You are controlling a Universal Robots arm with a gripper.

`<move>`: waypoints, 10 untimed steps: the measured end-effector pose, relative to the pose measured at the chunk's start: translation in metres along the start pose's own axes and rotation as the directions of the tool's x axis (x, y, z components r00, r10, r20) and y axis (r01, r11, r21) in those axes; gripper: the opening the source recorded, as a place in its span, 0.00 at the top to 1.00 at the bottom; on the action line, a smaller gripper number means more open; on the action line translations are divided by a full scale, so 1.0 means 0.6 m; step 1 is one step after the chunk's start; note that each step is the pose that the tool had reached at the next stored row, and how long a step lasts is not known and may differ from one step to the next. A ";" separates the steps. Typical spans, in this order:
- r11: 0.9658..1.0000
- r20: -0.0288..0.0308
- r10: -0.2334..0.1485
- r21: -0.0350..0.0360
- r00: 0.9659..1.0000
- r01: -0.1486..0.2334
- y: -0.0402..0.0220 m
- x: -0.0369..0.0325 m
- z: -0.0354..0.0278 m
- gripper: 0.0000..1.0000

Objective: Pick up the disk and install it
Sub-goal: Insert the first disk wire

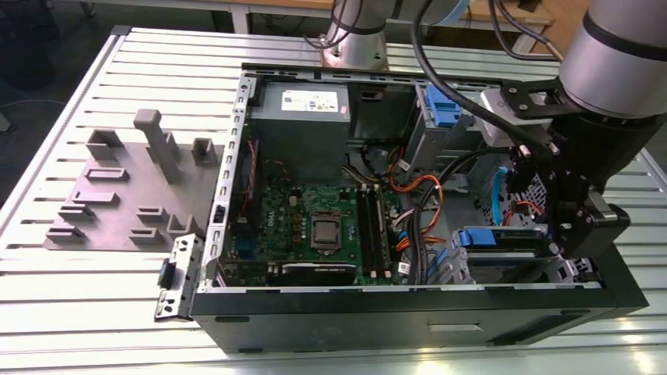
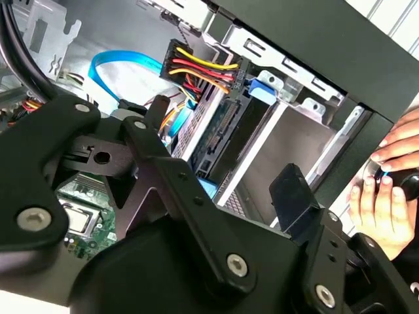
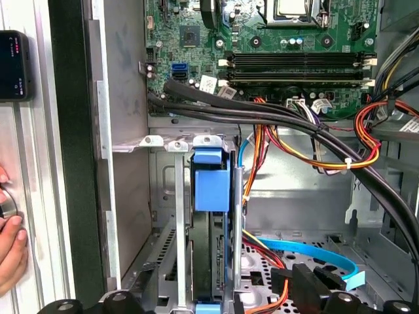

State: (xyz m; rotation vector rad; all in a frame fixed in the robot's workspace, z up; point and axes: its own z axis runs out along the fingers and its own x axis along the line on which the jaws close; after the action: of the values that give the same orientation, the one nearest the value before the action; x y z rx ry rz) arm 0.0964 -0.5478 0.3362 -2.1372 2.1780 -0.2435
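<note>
The disk stands on edge in the metal drive cage at the case's front corner, its blue carrier frame on top; in the exterior view the disk lies at the case's lower right. My gripper hovers right over that cage, open, its black fingers spread on either side of the disk without touching it. In the exterior view my gripper hangs just at the right of the blue carrier. Yellow, red and black power wires plug in at the disk's end.
The open computer case holds a green motherboard, a grey power-supply box, and bundled cables beside the cage. A blue flat cable loops close by. A person's hand rests outside the case wall. A grey fixture plate lies on the exterior view's left.
</note>
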 end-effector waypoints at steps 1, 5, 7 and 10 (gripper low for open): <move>1.000 0.000 0.000 0.000 1.000 0.000 0.000 0.000 0.000 0.12; 1.000 0.000 0.000 0.000 1.000 0.000 -0.001 0.000 0.000 0.12; 1.000 0.000 0.000 0.000 1.000 0.000 -0.002 0.000 0.000 0.12; 1.000 0.000 0.000 0.000 1.000 0.000 -0.035 -0.001 0.009 0.12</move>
State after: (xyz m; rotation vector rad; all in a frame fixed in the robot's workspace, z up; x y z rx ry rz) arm 0.1179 -0.5478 0.3342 -2.1372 2.1780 -0.2435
